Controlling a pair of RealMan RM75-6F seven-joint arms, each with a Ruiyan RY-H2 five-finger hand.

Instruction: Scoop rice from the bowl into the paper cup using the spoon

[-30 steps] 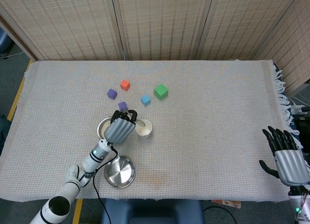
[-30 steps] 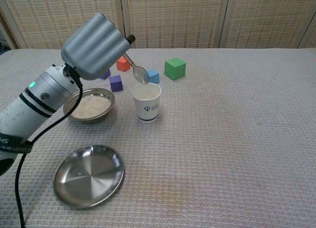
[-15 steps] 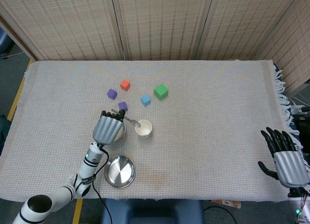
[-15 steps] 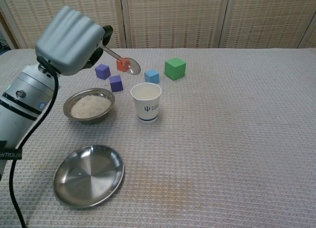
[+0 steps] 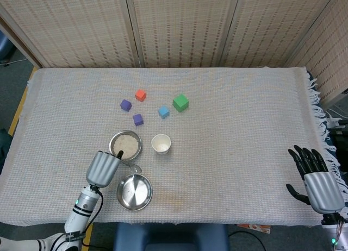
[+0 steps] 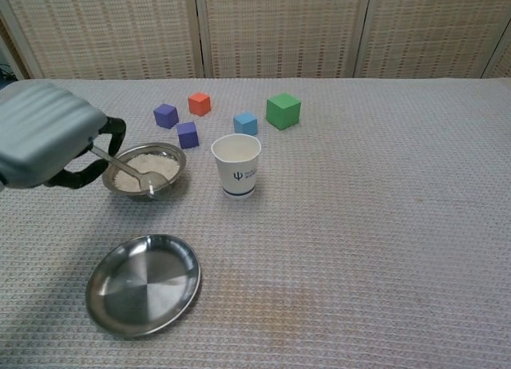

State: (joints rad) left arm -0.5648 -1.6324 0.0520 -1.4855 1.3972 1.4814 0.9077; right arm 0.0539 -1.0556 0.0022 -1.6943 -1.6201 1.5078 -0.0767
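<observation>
Since the earlier frames my left hand (image 6: 44, 145) has drawn back from above the paper cup (image 6: 236, 165) toward the near-left tabletop (image 6: 383, 225) edge, carrying the spoon (image 6: 132, 168) with it.

Left hand: fingers closed around the spoon handle. Spoon long axis runs from the hand toward the right and slightly down; the scoop end points at the cup side and is in the air between the bowl (image 6: 172, 154) and the plate.

Right hand (image 5: 318, 177): holds nothing, fingers spread, at the far right edge, well apart from everything.

Layout: one bowl, one paper cup upright just right of it, apart. One empty steel plate (image 6: 144, 284) nearer to me, below the bowl. Five cubes behind: two purple (image 6: 166, 115) (image 6: 188, 134), one red (image 6: 200, 104), one blue (image 6: 245, 124), one green (image 6: 283, 111). Nothing lies between bowl and cup.
</observation>
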